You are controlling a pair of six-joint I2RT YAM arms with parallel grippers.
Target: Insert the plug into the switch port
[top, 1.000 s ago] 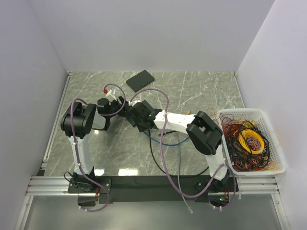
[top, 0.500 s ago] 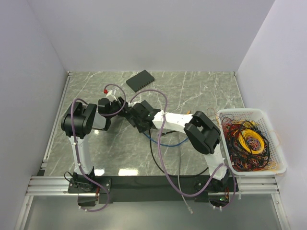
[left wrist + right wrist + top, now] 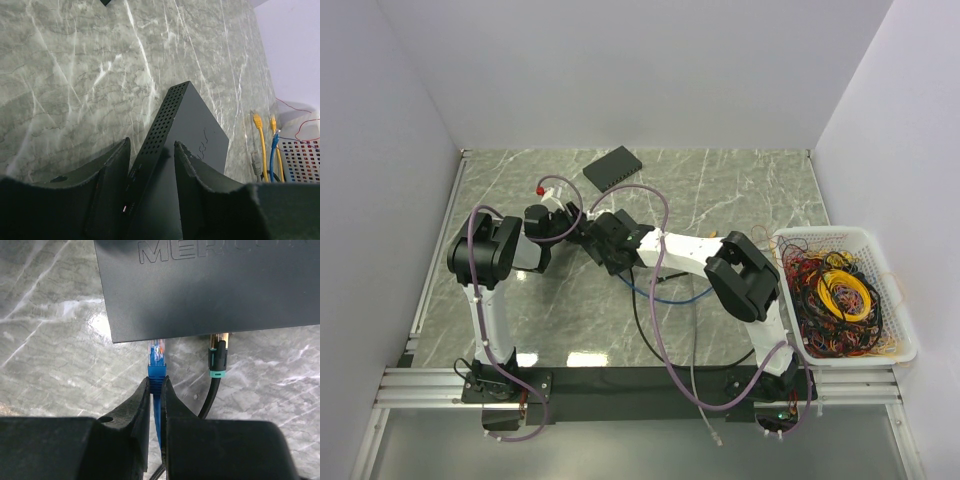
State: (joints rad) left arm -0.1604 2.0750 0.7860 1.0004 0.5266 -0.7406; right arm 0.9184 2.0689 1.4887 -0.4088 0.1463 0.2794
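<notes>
The right gripper (image 3: 156, 390) pinches a blue cable (image 3: 158, 412) just behind its boot, fingers (image 3: 137, 405) pressed tight on either side. The clear plug (image 3: 156, 351) juts straight out beyond the fingertips. Its long axis runs in line with the fingers, and its tip points at the near edge of the dark-grey switch (image 3: 210, 285). The tip meets that edge near the switch's left corner. The switch port itself is hidden under the edge, so it cannot be told whether the plug has entered. Just right of the plug along the same edge, a black cable (image 3: 217, 362) with a teal ring is seated in the switch.

On the far side of the switch (image 3: 187, 132), the left gripper (image 3: 150, 147) straddles it. One finger (image 3: 112, 170) stands against the vented side and the other over the broad plain face next to it, pinching the box between them.

From above, both grippers (image 3: 578, 228) (image 3: 603, 240) meet over the switch at mid-table (image 3: 740, 190), the plug end pointing towards the left arm. A flat black slab (image 3: 612, 167) lies beyond the switch. A white basket (image 3: 820, 232) of tangled cables stands well to the switch's right. Two yellow cable ends (image 3: 257, 120) lie on the marble between the switch and the basket.
</notes>
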